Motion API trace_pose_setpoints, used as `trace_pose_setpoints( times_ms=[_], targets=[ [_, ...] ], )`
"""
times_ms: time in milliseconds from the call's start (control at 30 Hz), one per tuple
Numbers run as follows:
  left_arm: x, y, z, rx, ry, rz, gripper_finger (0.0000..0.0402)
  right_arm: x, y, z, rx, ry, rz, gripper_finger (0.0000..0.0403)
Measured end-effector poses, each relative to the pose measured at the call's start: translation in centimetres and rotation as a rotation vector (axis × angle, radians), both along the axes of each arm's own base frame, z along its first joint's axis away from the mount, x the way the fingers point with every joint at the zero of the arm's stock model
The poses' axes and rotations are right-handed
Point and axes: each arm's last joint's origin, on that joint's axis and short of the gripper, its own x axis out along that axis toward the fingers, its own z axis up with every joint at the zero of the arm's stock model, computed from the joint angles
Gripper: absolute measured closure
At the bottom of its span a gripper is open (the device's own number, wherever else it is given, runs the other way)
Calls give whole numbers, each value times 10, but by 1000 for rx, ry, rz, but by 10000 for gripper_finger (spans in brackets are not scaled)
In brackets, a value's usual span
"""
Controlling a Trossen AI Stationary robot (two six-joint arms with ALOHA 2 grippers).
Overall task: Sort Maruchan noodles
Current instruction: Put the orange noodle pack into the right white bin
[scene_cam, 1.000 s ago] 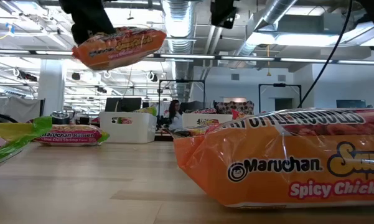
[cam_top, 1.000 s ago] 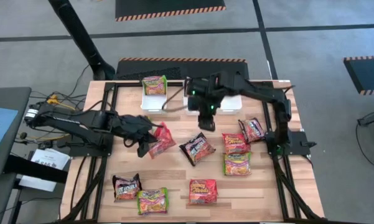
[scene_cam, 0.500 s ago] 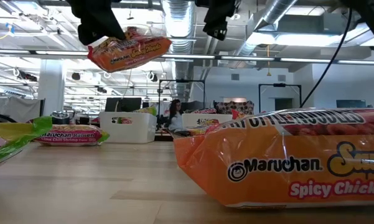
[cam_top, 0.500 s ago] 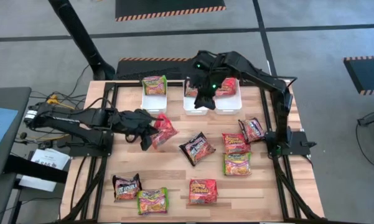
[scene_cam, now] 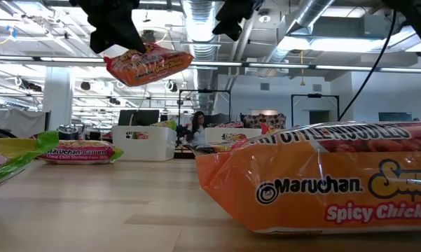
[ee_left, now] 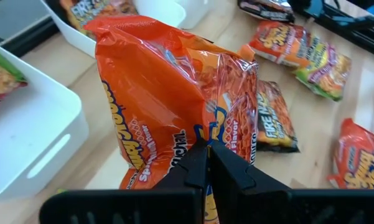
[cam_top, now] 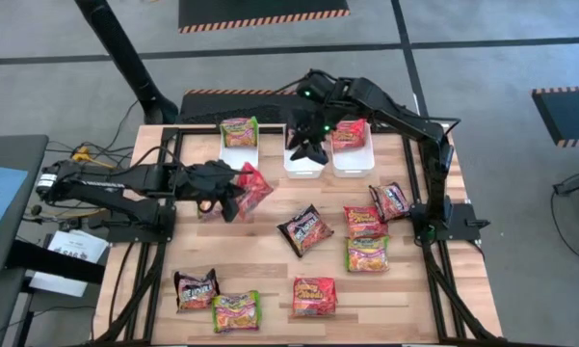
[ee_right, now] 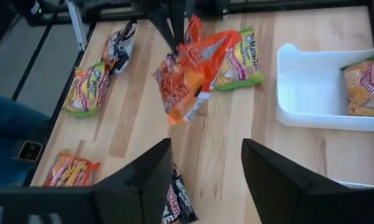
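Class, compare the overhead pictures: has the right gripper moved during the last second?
Yes. The right gripper has shifted toward the table's far edge and now sits over the middle tub.

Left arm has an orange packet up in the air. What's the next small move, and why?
Probably carry it toward the right gripper, for the right-hand tub. The left gripper is shut on the orange packet, clear of the table, and that tub already holds a red-orange packet. The right gripper, open, hangs over the middle tub, so bring the packet to it for a handover.
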Motion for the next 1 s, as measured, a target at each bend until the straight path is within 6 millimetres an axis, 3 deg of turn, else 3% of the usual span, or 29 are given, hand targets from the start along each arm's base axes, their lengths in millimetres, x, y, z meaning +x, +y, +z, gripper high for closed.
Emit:
trace_pose_setpoints(
  times_ms=[167, 600, 1000],
  targets=[
    [1, 1, 2, 19, -28, 27, 401, 7, -2, -4, 25, -26, -40, 165],
    [9, 2, 12, 115, -121, 24, 401, 21, -2, -20, 164, -13, -169, 168],
    [13, 2, 21, 179, -204, 15, 402, 33, 16, -18, 241, -29, -199, 168]
  ],
)
